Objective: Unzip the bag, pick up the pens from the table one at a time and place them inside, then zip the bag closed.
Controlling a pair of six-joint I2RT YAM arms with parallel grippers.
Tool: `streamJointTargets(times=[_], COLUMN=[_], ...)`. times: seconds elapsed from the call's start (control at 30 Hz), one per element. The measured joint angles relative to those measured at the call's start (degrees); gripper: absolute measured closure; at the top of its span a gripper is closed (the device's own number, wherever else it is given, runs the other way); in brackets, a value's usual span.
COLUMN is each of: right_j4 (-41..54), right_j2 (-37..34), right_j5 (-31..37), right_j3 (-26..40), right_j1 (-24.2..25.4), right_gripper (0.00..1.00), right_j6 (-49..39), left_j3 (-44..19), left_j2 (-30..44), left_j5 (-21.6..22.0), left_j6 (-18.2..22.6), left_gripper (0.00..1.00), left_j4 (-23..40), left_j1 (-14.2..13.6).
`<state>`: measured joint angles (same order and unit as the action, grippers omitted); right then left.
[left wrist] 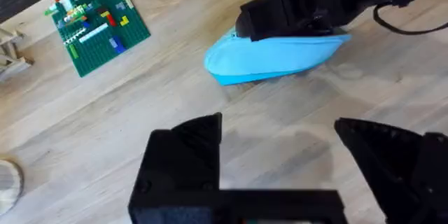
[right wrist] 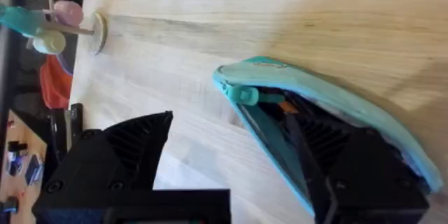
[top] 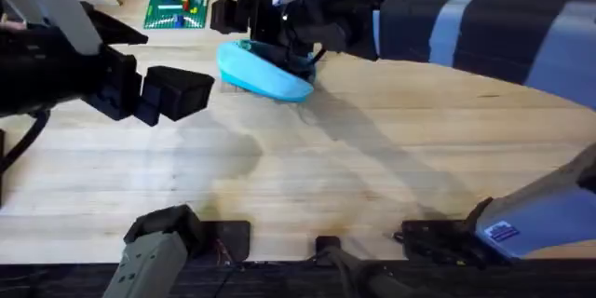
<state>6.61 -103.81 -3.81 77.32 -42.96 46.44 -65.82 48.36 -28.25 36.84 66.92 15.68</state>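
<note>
The light blue bag (top: 265, 73) lies on the table (top: 372, 168) at the back centre, its zipper open and the dark lining showing (right wrist: 280, 133). My right gripper (top: 265, 37) is open and straddles the bag's far wall. One of its fingers (right wrist: 357, 168) is inside the opening and the other stands outside. A teal zipper pull (right wrist: 245, 96) sits at the bag's end. Slim dark shapes lie inside; I cannot tell whether they are pens. My left gripper (left wrist: 287, 147) hovers open above bare wood, short of the bag (left wrist: 273, 56).
A green brick baseplate (top: 177, 5) lies at the back left, beyond the bag. A wooden disc on a peg (right wrist: 98, 33) stands further to the side. Both arms' bases sit along the front edge. The right arm crosses the table's right half.
</note>
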Motion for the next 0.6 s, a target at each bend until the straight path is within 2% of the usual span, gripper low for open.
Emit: streamJointTargets(times=[0.33,0.6], right_j4=[-1.50,-4.01], right_j2=[-4.15,-4.61], right_j5=[0.00,-0.02], right_j3=[0.15,0.24], right_j1=[0.00,-0.10], right_gripper=[0.005,0.005], right_j6=[1.13,2.90], left_j3=[0.00,0.00], left_j2=[0.02,0.01], left_j5=[0.00,0.00], left_j6=[0.00,0.00], left_gripper=[0.006,0.006], left_j4=[0.00,-0.01], left_j1=[0.00,0.00])
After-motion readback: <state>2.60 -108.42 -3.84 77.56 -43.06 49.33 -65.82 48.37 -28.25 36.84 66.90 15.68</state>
